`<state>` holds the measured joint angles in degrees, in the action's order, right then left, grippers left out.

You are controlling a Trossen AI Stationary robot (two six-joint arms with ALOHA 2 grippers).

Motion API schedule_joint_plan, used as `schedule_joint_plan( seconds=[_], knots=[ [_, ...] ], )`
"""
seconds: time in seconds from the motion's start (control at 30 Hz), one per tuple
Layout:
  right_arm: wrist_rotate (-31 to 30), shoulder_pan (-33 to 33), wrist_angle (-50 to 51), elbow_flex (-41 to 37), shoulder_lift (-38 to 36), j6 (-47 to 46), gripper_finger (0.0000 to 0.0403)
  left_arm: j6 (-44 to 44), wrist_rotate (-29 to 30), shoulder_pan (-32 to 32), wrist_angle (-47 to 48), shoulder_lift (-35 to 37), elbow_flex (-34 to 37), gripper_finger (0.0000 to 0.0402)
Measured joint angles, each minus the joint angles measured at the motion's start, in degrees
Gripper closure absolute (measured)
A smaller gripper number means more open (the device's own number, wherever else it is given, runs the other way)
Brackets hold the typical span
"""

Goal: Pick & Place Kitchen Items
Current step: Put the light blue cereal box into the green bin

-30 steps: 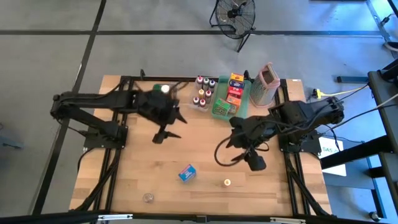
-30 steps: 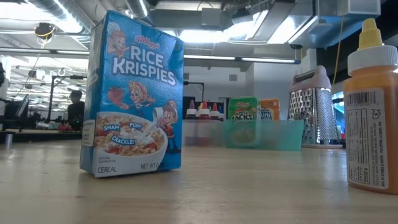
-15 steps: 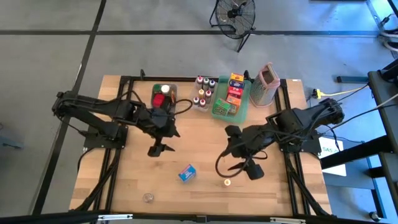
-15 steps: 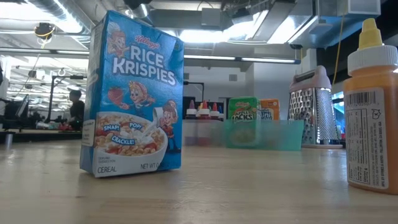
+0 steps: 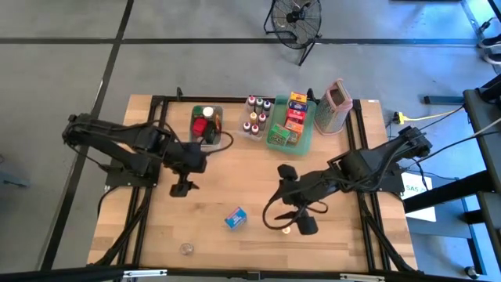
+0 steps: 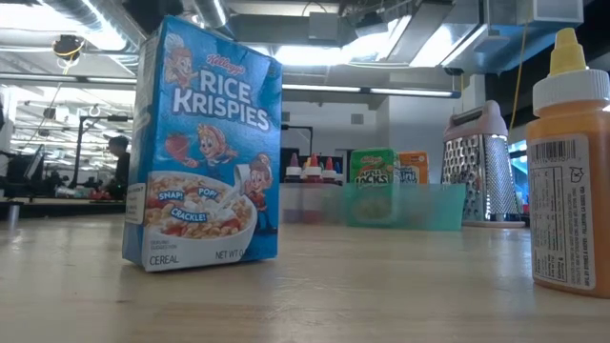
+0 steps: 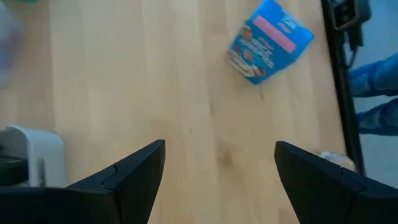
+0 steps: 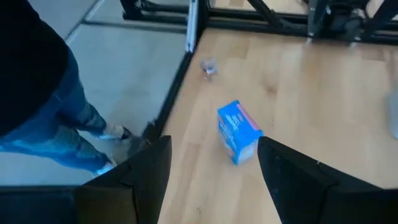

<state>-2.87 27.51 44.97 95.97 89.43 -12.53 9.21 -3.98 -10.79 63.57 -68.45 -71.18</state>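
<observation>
The light wooden desk (image 5: 156, 227) is mostly bare on its near half, so little blocks either arm.

The main risk, as I judge it, lies with the right gripper (image 5: 288, 222). It hangs over the near right part of the desk, fingers parted about midway and holding nothing, almost directly above the small orange squeeze bottle with a white cap (image 6: 570, 167). In the high view that bottle is partly hidden by the gripper. A descent slightly off-centre could tip the upright bottle or push it toward the near edge.

The left gripper (image 5: 183, 188) hovers left of centre, fingers spread wide and empty. The small blue Rice Krispies cereal box (image 5: 236, 217) stands between the two grippers. If both arms reach for it, they could collide or knock it over.

At the far edge sit the green plastic tray (image 5: 307, 133) with small food boxes, the tall pinkish box grater (image 5: 335, 104) to its right, and a cluster of tiny bottles with coloured caps (image 5: 257, 114) to its left, all well clear. A small clear jar (image 5: 185, 249) rests alone near the front edge and could easily be nudged off.
</observation>
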Motion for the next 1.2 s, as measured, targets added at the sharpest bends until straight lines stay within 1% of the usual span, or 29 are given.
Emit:
schedule_joint_plan(
  seconds=[0.1, 0.23, 0.4, 0.5, 0.63, 0.77, 0.93, 1.2],
  knots=[
    [0.0, -0.01, -1.69, -0.12, 1.01, -1.9, 0.0162, 1.29, 0.62, -2.83, 0.73, 0.59, 0.0, 0.0104],
    [-0.18, 0.33, -5.01, -0.1, 2.45, -4.48, 0.0162, 2.7, 4.34, -7.1, 0.99, 1.63, 0.0, 0.0103],
    [-0.16, 1.9, -11.05, -0.1, 4.33, -4.68, 0.0162, 5.92, 8.13, -11.75, 2.4, 3.1, 0.0, 0.0104],
    [-0.48, 2.73, -14.24, -0.1, 5.12, -4.88, 0.0162, 8.36, 9.02, -14.17, 3.19, 3.89, 0.57, 0.0103],
    [-3.31, 3.83, -17.61, -0.09, 5.64, -4.55, 0.0162, 11.51, 9.04, -17.42, 3.07, 4.66, 2.02, 0.0104],
    [-5.19, 4.41, -18.36, -0.07, 6.08, -3.6, 0.0162, 13.81, 9.06, -20.57, 3.12, 5.59, 2.97, 0.0104],
    [-6.13, 4.02, -19.13, -0.07, 6.55, -5.13, 0.0162, 15.09, 9.84, -23.3, 3.21, 7.34, 3.3, 0.0103],
    [-6.15, 2.18, -21.4, -0.07, 6.62, -9.48, 0.0162, 19.89, 14.77, -28.09, 4.42, 7.81, 3.3, 0.0103]
  ],
)
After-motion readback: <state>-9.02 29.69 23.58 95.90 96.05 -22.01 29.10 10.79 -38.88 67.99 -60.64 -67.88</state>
